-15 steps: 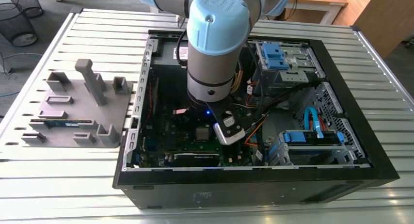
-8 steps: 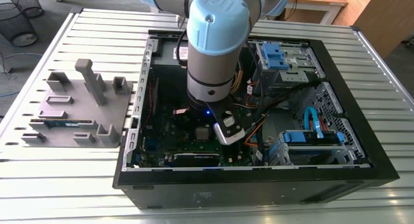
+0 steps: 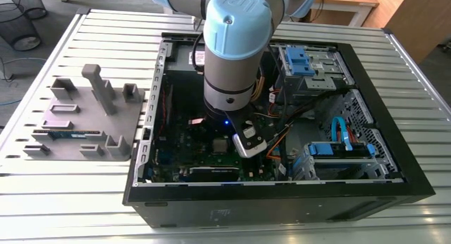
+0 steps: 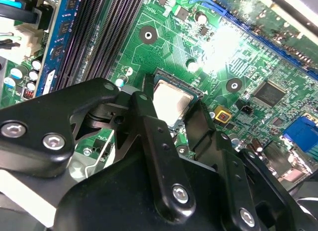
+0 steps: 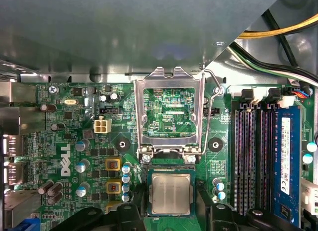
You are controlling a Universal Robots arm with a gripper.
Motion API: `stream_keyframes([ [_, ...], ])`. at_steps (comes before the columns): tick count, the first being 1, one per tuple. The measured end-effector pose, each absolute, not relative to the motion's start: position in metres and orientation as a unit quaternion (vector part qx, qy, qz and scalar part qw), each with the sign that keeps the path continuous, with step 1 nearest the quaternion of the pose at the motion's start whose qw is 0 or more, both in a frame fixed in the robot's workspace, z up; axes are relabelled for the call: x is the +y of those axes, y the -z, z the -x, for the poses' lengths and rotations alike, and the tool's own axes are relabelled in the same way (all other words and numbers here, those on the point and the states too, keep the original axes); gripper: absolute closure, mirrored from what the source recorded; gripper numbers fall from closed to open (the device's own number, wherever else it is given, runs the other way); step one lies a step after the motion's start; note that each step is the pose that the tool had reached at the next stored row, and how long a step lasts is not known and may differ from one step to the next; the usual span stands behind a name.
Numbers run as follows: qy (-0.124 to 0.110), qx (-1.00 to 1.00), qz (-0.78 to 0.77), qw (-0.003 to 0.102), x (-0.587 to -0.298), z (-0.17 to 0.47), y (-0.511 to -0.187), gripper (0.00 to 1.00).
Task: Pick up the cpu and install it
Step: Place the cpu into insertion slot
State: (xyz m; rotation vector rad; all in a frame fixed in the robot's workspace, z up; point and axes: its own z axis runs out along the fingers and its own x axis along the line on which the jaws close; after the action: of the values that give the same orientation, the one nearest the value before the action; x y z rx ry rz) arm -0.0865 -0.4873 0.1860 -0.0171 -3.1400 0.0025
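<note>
The cpu (image 5: 170,193), a small square chip with a silver-grey top, lies flat in the motherboard socket (image 5: 170,170). It also shows in the second wrist view as the cpu (image 4: 171,103) and in the exterior view as the cpu (image 3: 221,145). My gripper (image 5: 171,213) hangs just above it, open, with one black finger (image 4: 145,116) on each side of the socket and a gap between the pads and the chip's edges. The socket's metal load plate (image 5: 171,79) stands hinged open beside the chip.
The open computer case (image 3: 381,117) lies on a slatted metal table. Black memory slots (image 5: 251,156) and a blue memory stick (image 5: 286,156) run beside the socket. Cables (image 5: 268,37) cross a corner. A grey fixture plate (image 3: 84,122) sits at the exterior view's left.
</note>
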Motion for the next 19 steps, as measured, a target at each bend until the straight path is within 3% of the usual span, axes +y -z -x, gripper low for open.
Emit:
stream_keyframes([
  [19, -0.001, -1.0, 0.005, 0.001, -0.4878, 0.0868, -0.1914, 0.51],
])
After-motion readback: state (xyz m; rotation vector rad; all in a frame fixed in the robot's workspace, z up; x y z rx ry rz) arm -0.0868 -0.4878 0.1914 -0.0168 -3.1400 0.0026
